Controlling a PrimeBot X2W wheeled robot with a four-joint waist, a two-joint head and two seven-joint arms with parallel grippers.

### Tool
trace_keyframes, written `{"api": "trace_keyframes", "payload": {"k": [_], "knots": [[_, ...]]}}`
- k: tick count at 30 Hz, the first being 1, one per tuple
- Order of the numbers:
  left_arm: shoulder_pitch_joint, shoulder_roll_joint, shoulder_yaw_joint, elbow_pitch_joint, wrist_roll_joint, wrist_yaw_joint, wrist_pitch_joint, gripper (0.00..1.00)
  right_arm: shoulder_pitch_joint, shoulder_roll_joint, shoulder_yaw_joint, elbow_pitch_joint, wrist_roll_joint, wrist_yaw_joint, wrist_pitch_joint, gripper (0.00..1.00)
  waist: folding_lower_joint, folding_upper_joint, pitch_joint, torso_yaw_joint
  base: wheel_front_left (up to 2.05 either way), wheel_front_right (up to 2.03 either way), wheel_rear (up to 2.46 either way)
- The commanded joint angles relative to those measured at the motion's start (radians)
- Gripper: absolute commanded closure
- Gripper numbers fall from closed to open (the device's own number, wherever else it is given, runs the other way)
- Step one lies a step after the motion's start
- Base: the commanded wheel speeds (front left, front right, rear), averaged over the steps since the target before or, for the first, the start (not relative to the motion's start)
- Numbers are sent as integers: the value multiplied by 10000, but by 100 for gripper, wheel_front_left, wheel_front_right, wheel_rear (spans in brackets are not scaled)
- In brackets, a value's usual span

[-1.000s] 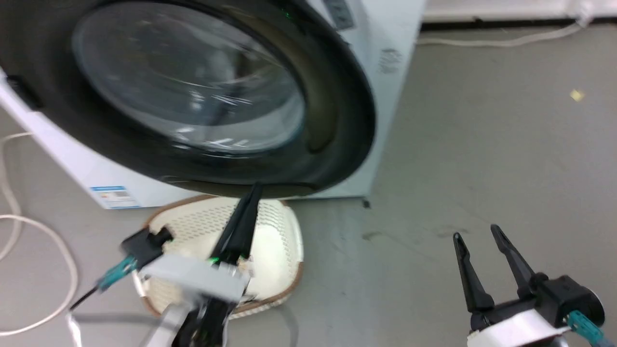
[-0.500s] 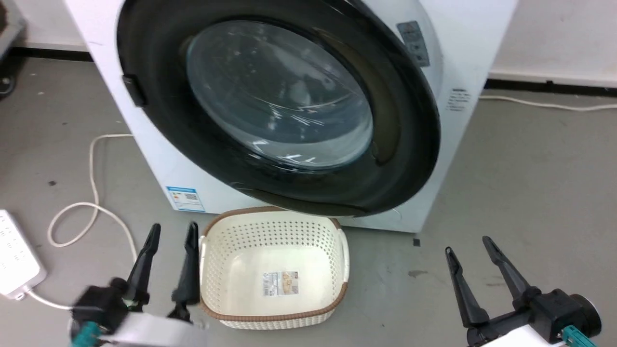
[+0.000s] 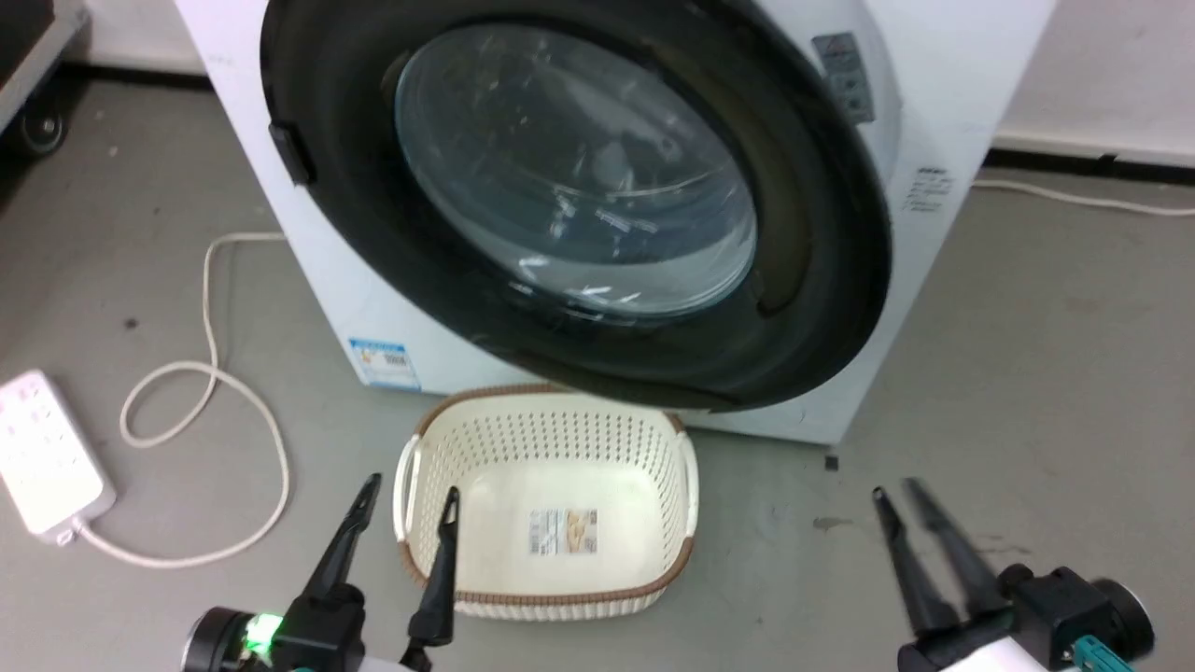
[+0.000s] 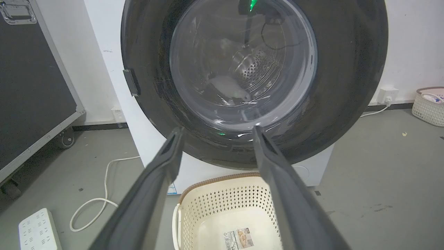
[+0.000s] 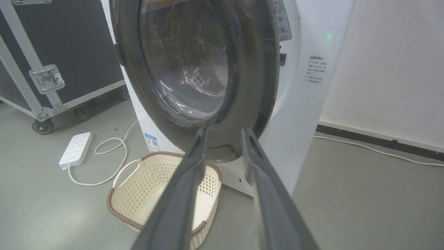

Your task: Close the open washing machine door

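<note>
Two grippers held low, either side of a basket, facing the washer's round door.

The left gripper (image 3: 413, 485) hovers just beside the near left corner of the cream perforated plastic basket with a brown rim (image 3: 551, 594), its two long dark fingers apart and empty. The right gripper (image 3: 894, 488), slightly blurred, is well to the basket's right, its fingers also parted and empty. A white power strip (image 3: 47, 453) lies on the floor far to the basket's left. Right behind the basket stands the big white front-loading washing machine (image 3: 934, 93). Above the basket's far rim, the large round washing machine door with its glossy black rim and clear glass centre (image 3: 579, 168) stands ajar, swung out from the machine's front.
</note>
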Motion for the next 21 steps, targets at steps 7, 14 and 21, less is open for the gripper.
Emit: {"api": "trace_keyframes", "payload": {"k": [7, 14, 21], "knots": [[-709, -305, -154, 186, -76, -36, -43, 0, -1500, -846, 745, 79, 292, 8, 140, 100, 0, -1, 1278, 697, 0, 0, 0], [-1521, -546, -504, 358, -128, -46, -43, 0, -3978, -1980, 1269, 590, 996, 8, 946, 100, 0, -1, 2247, 1275, 0, 0, 0], [-1846, -631, -543, 427, -192, -68, -43, 0, -5759, -2830, 1186, 1737, 2110, 8, 1611, 100, 0, -1, 2710, 1702, 0, 0, 0]]}}
